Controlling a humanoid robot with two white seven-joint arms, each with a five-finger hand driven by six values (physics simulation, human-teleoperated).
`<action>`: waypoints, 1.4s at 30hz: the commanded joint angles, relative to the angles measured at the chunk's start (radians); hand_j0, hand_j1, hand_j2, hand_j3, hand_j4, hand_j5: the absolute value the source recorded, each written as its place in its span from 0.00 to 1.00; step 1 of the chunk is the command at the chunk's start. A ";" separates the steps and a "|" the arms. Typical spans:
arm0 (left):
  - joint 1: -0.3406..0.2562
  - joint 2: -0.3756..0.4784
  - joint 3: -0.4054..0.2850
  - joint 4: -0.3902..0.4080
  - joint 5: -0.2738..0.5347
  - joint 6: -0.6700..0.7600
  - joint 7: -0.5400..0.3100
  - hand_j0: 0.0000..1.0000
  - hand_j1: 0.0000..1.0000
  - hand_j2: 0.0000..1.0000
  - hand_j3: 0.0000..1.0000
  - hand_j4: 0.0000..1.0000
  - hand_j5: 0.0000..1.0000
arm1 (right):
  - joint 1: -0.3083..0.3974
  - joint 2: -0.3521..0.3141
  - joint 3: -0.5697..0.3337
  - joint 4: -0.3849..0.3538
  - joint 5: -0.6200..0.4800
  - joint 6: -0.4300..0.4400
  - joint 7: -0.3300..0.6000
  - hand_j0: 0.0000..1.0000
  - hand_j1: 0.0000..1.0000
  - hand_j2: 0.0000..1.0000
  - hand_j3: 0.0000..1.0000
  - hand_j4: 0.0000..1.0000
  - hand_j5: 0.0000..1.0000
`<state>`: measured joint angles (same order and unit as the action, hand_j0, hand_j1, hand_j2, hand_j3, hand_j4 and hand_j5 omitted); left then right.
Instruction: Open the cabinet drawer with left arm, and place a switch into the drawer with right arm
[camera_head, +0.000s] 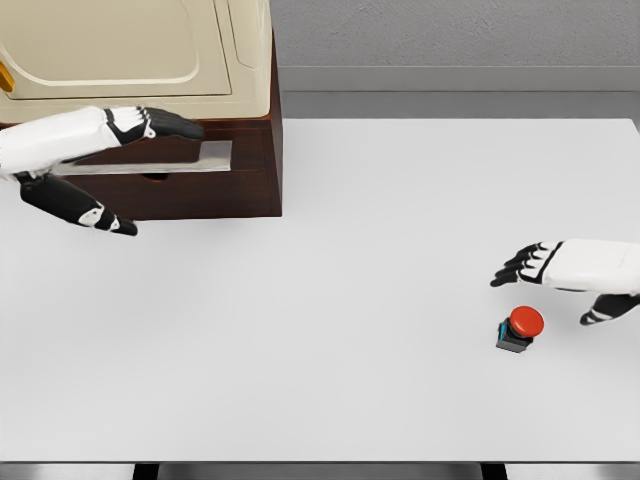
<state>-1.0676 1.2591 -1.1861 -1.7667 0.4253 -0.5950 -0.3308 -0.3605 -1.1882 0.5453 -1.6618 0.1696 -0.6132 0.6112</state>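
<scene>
A dark brown cabinet (245, 190) stands at the table's back left, under a cream appliance (130, 50). Its drawer front carries a flat grey handle (190, 157). My left hand (150, 150) reaches in from the left at the handle, fingers (175, 125) stretched over its top and thumb (100, 215) below, not closed on it. The switch (521, 328), a red round button on a small black and blue base, stands on the table at the right. My right hand (540, 285) hovers just above and right of it, open, fingers pointing left.
The white table (340, 300) spreads wide between the cabinet and the switch. Its front edge runs along the bottom of the view. A grey wall lies behind the table.
</scene>
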 joint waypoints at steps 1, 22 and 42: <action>-0.002 -0.001 0.006 0.000 0.020 0.067 -0.198 1.00 1.00 1.00 1.00 1.00 1.00 | 0.000 0.004 0.007 -0.001 -0.005 0.002 0.000 1.00 1.00 1.00 1.00 1.00 1.00; 0.023 -0.098 0.171 0.027 0.109 0.455 -0.280 1.00 1.00 1.00 1.00 1.00 1.00 | -0.018 -0.014 0.012 -0.015 -0.008 0.002 0.000 1.00 1.00 1.00 1.00 1.00 1.00; 0.135 -0.130 0.290 0.119 0.076 0.481 -0.280 1.00 1.00 1.00 1.00 1.00 1.00 | -0.003 -0.013 0.027 -0.004 -0.007 0.002 0.000 1.00 1.00 1.00 1.00 1.00 1.00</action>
<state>-0.9327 1.1358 -0.9020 -1.6606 0.5023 -0.1146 -0.6111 -0.3666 -1.1998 0.5711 -1.6657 0.1679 -0.6131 0.6111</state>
